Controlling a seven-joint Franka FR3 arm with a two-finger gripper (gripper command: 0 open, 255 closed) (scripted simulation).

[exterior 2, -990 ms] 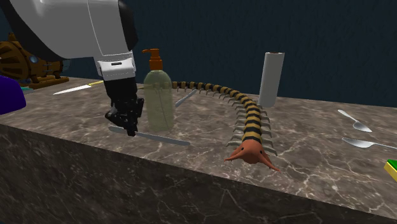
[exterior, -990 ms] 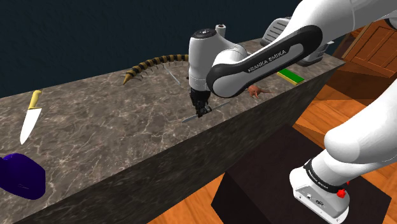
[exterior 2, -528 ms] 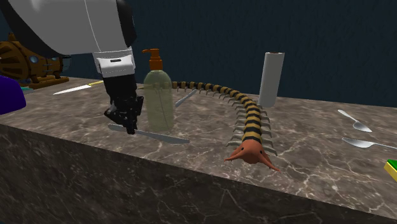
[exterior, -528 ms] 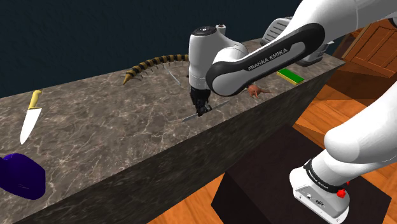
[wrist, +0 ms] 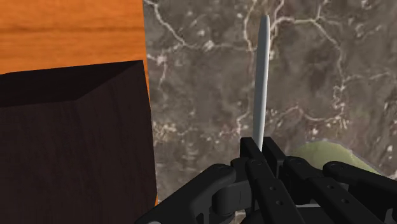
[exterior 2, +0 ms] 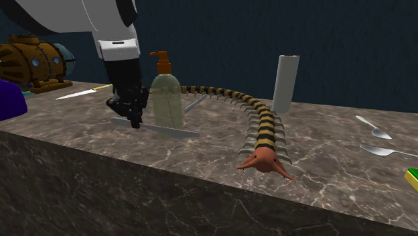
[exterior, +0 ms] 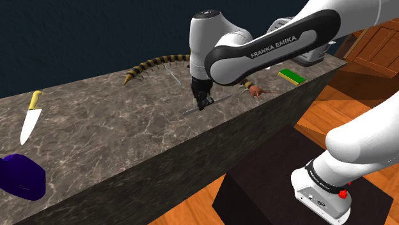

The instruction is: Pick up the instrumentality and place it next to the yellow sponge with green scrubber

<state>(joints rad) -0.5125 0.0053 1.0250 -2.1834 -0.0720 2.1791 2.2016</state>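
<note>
**Asker:** What have you got hold of?

**Me:** My end effector [exterior 2: 136,121] is clamped partway along the knife [exterior 2: 164,129]. It is a thin, flat, grey blade that looks like metal. I hold it level right in front of the bottle [exterior 2: 166,100] and, I judge, just clear of the desk [exterior: 128,128].

**Asker:** Which step is that?

**Me:** The lift, I'd say; the carry is not yet begun. The sponge [exterior 2: 410,175], a flat yellow block with a green face, lies well apart from the bottle, beyond the centipede [exterior 2: 264,127].

**Asker:** And the next move?

**Me:** It calls for enough height to carry the long blade over that striped, leggy body curling away from the bottle. Then comes a level set-down just beside the sponge. The desk is smooth veined marble, so a slim blade could skid if I drop it
</note>
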